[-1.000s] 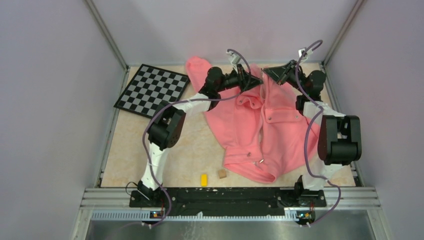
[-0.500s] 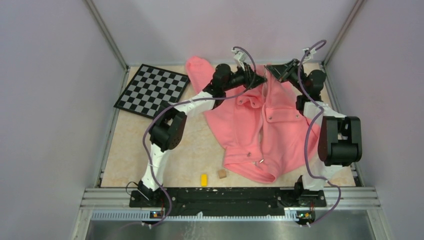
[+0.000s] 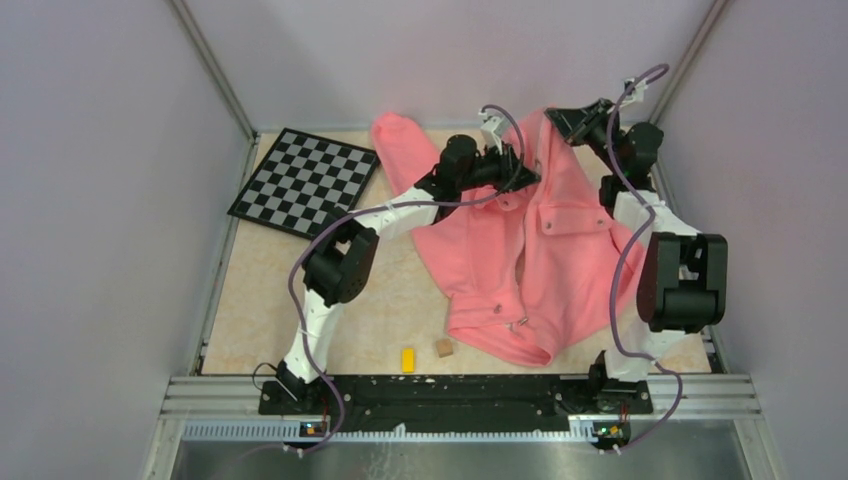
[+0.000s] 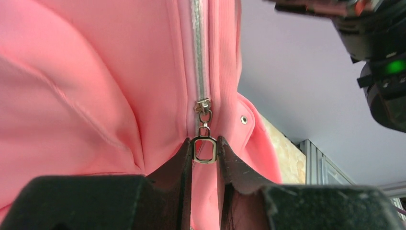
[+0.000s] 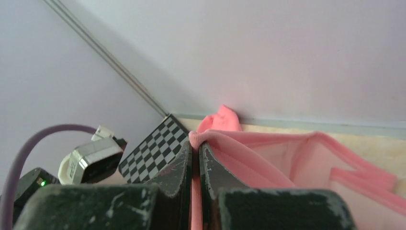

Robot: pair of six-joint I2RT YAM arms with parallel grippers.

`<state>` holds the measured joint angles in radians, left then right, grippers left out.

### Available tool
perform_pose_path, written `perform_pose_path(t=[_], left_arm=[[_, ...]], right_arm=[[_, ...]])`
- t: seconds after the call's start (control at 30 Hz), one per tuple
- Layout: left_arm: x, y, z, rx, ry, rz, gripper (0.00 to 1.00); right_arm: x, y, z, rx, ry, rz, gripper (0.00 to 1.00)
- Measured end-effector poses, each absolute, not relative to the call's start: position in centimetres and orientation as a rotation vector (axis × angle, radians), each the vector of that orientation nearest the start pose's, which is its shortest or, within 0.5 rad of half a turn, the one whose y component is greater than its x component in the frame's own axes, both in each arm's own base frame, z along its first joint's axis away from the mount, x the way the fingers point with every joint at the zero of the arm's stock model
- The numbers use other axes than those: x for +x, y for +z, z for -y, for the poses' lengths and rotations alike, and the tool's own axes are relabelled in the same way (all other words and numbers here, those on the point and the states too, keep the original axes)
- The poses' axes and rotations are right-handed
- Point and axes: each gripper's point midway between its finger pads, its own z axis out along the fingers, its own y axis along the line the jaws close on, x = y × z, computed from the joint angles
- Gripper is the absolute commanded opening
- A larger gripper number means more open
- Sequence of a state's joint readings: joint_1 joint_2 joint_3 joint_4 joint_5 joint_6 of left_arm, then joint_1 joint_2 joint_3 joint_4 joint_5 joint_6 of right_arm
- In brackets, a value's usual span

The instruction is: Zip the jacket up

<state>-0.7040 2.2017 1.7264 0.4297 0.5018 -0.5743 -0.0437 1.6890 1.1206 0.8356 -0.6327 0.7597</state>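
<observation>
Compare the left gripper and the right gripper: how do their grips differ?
The left gripper pinches the metal zipper pull; the right gripper pinches a fold of the jacket. The left gripper's jaws stand slightly apart around the pull; the right gripper's nearly touch. The right gripper sits nearer the back wall than the left gripper. Both are shut on the same jacket.

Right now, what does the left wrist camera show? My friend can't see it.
The left gripper pinches the metal zipper pull on the pink jacket. The zipper runs straight up from it. The right arm shows top right, against a pale wall.
</observation>
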Motion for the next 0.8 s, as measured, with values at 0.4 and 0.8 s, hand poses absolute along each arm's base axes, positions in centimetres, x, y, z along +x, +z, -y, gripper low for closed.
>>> perform_pose_path(t=[0.4,0.8], left_arm=[[40.1,19.0,49.1,0.555,-1.360,-1.834,0.00],[31.9,12.5,49.5,0.682,-1.337,-2.061,0.00]], right_arm=[[52.1,33.1,-5.5,0.122,0.823,-1.411,0.00],[54.8,28.1,0.9,0.301,0.587,-1.514,0.00]])
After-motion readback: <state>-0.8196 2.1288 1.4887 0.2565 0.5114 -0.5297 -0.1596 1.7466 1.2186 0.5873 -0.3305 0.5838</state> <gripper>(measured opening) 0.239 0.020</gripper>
